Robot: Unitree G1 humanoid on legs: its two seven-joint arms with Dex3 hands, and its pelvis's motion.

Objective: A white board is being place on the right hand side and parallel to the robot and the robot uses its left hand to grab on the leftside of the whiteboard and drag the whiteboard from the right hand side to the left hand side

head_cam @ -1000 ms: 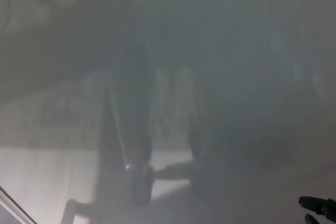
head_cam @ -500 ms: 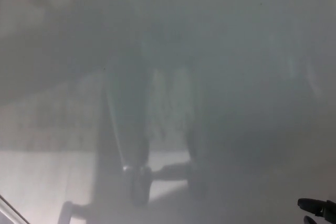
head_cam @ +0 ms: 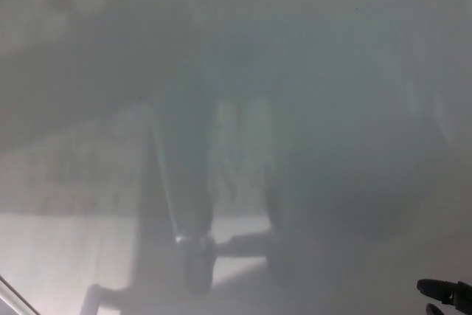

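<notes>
The whiteboard [head_cam: 317, 57] fills nearly the whole head view. Its glossy grey-white surface carries blurred dark reflections of upright shapes in the middle. Its pale frame edge [head_cam: 10, 293] cuts across the bottom left corner. Only part of my right hand [head_cam: 445, 295] shows, black, at the bottom right corner in front of the board. Its fingers point left, are apart and hold nothing. My left hand is out of the picture.
A thin dark wedge [head_cam: 4, 309] lies beyond the board's frame edge at the bottom left. Nothing but the board surface shows elsewhere.
The board's frame edge at the bottom left has slid a little further left and down toward the corner. My right hand has stayed in place.
</notes>
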